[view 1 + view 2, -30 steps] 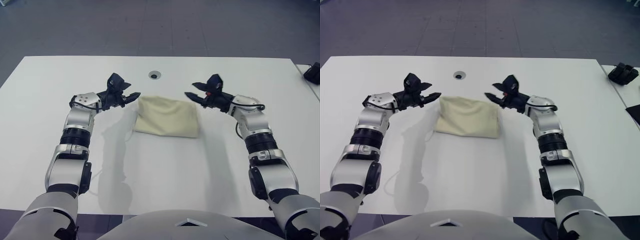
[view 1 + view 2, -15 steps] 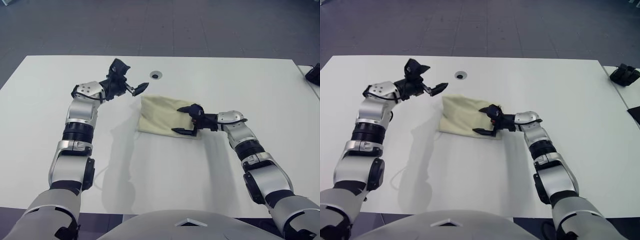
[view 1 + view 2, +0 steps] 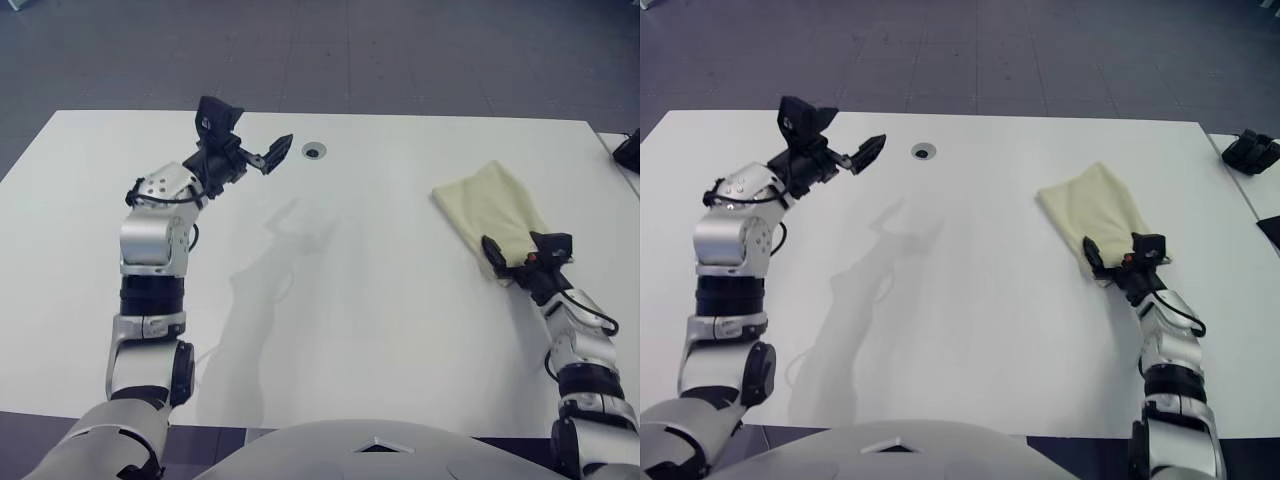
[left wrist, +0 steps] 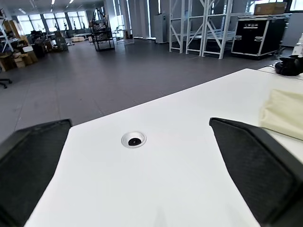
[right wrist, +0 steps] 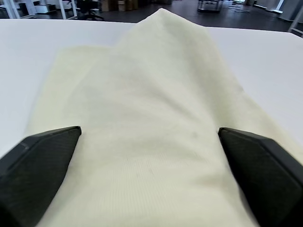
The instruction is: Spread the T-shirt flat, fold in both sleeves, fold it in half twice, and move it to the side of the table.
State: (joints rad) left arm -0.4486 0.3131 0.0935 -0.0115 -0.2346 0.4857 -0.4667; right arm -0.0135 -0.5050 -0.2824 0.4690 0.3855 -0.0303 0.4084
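Observation:
The folded cream T-shirt (image 3: 492, 208) lies near the right side of the white table (image 3: 350, 310), one corner pointing to the far edge. My right gripper (image 3: 510, 262) rests at the shirt's near end. In the right wrist view its fingers (image 5: 42, 156) stand wide apart, open, with the cloth (image 5: 151, 109) lying between them. My left gripper (image 3: 270, 158) hangs open above the back left of the table, far from the shirt, holding nothing. The left wrist view catches the shirt (image 4: 284, 111) at a distance.
A round cable hole (image 3: 313, 150) sits in the table near its far edge. A black object (image 3: 1248, 150) lies on a neighbouring surface past the table's right edge. The table's right edge runs to the right of the shirt.
My right gripper came down onto the shirt's near right part and swept it from the table's middle to the right side. My left arm lifted.

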